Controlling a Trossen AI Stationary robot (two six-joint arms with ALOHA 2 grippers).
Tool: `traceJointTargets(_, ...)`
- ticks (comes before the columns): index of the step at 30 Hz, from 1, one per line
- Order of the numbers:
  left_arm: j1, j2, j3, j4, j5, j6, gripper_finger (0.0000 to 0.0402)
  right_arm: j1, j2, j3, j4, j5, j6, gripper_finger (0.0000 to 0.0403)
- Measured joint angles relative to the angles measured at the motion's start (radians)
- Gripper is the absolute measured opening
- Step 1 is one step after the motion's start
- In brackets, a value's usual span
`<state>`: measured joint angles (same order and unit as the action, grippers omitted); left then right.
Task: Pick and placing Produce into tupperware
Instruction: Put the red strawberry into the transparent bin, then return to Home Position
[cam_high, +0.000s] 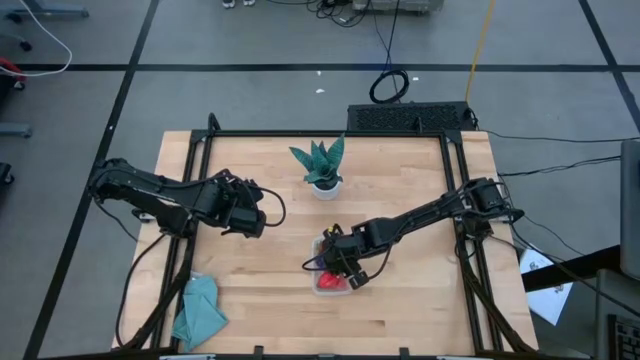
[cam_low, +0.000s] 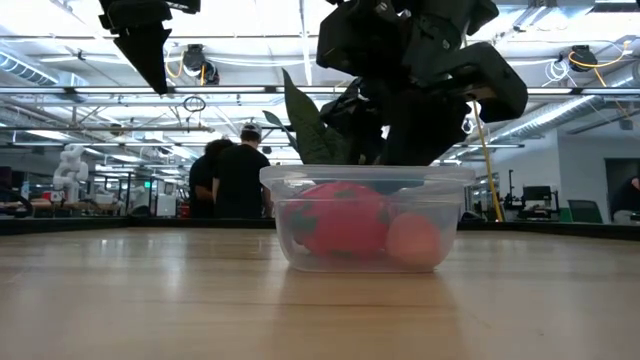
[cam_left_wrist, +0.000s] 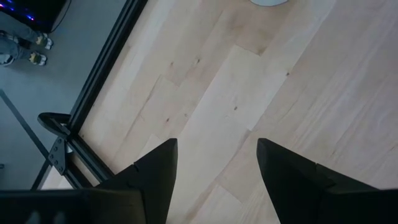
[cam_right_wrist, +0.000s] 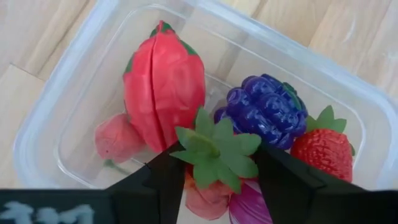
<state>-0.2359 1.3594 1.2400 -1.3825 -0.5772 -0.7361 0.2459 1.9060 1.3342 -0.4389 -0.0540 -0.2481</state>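
Note:
The clear tupperware stands on the wooden table in front of centre. Inside lie a large red fruit, a dark purple berry, a red strawberry, a pale pink piece and a magenta piece. My right gripper reaches down into the tupperware, open, with a green-leafed strawberry between its fingers. My left gripper hangs open over bare wood at the table's left. My right gripper comes slanting down from the table's right into the tupperware. Its fingers stand on either side of the strawberry's green leaf crown. The leaf tips reach both fingers, while the red body below looks narrower than the gap. Whether the fingers grip it, I cannot tell.
A green potted plant stands just beyond the tupperware toward the far edge. A teal cloth lies at the near left corner. Black frame rails run along the table's sides. People stand in the room behind the table.

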Motion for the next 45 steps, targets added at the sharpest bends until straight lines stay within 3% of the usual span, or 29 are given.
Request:
traceJointTargets(19, 0.0, 0.0, 0.0, 0.0, 0.0, -0.001, 0.0225, 0.01, -0.002, 0.119, -0.162, 0.014, -0.008, 0.0192)
traceJointTargets(26, 0.0, 0.0, 0.0, -0.001, 0.0, 0.0, 0.0225, 0.061, -0.002, 0.263, -0.416, 0.212, -0.002, 0.0192)
traceJointTargets(30, 0.0, 0.0, 0.0, -0.001, 0.0, -0.001, 0.0225, 0.102, -0.007, 0.37, -0.631, 0.312, 0.084, 0.0192)
traceJointTargets(40, 0.0, 0.0, 0.0, -0.002, 0.0, 0.0, 0.0225, 0.18, -0.219, 0.393, -0.834, 0.324, 0.426, 0.0192)
traceJointTargets(45, 0.0, 0.0, 0.0, -0.01, 0.0, 0.066, 0.0225, 0.212, -0.362, 0.393, -0.837, 0.422, 0.482, 0.0192)
